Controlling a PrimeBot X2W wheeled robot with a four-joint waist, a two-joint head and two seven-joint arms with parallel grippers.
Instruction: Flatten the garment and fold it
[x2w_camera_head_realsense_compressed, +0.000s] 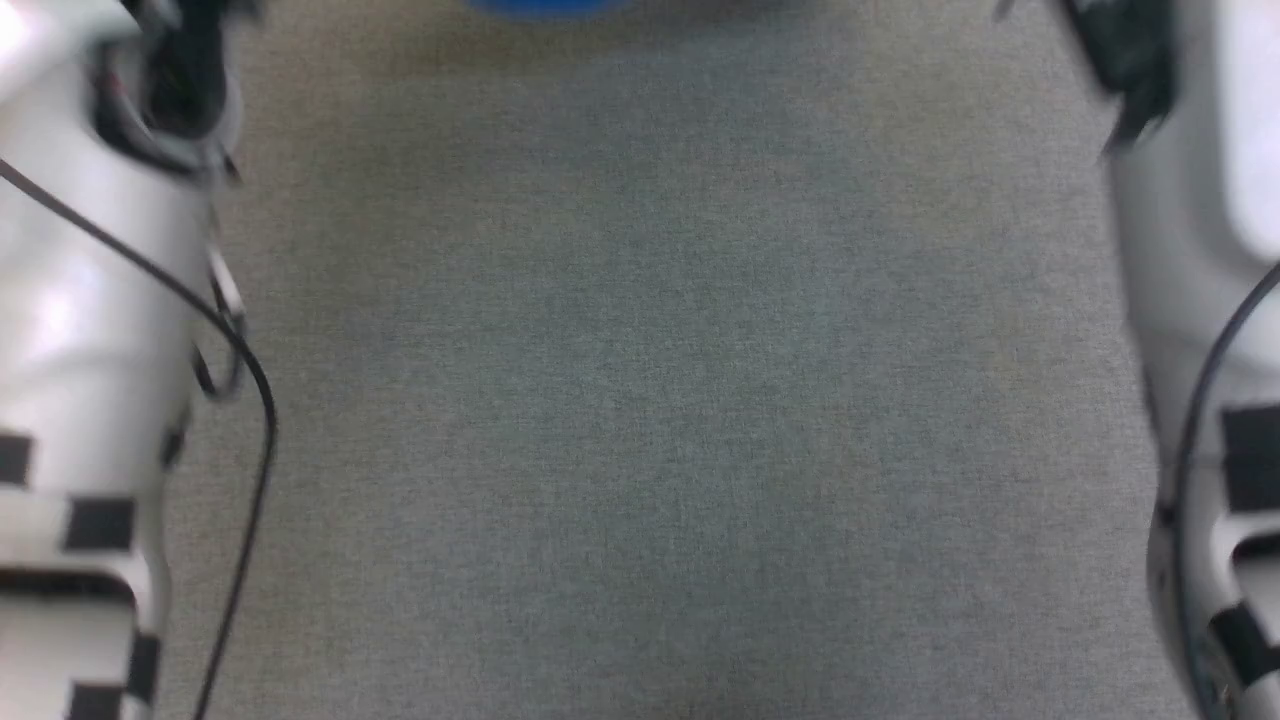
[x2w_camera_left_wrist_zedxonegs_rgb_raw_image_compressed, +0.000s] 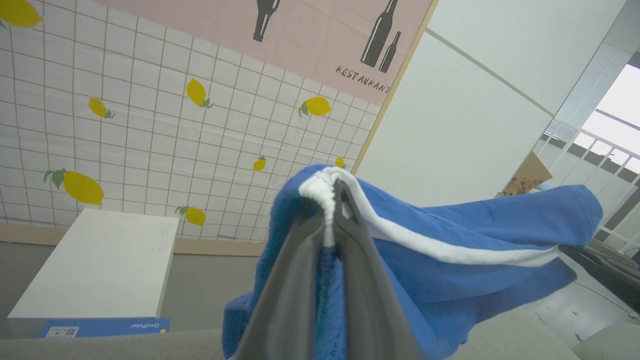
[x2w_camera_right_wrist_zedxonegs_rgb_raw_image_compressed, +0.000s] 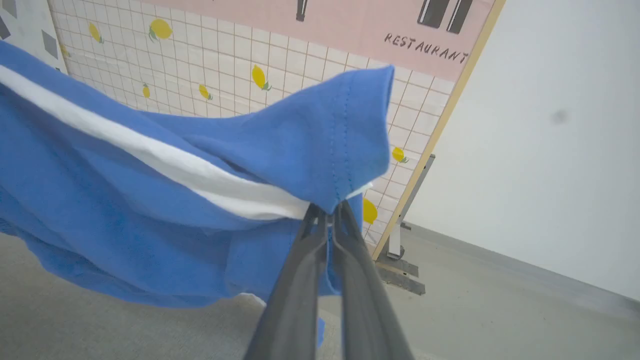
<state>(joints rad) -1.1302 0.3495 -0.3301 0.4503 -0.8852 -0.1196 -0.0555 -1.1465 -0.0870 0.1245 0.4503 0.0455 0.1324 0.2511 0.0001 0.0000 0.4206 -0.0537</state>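
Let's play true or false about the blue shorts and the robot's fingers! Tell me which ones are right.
1. The left fingers are shut on a white bunched part of the shorts. True.
2. The right fingers are open and hold nothing. False: they are shut on a stitched blue edge of the shorts.
3. The shorts lie flat on the grey surface. False: they hang lifted between both pairs of fingers.
4. The tiled wall has yellow lemons on it. True.
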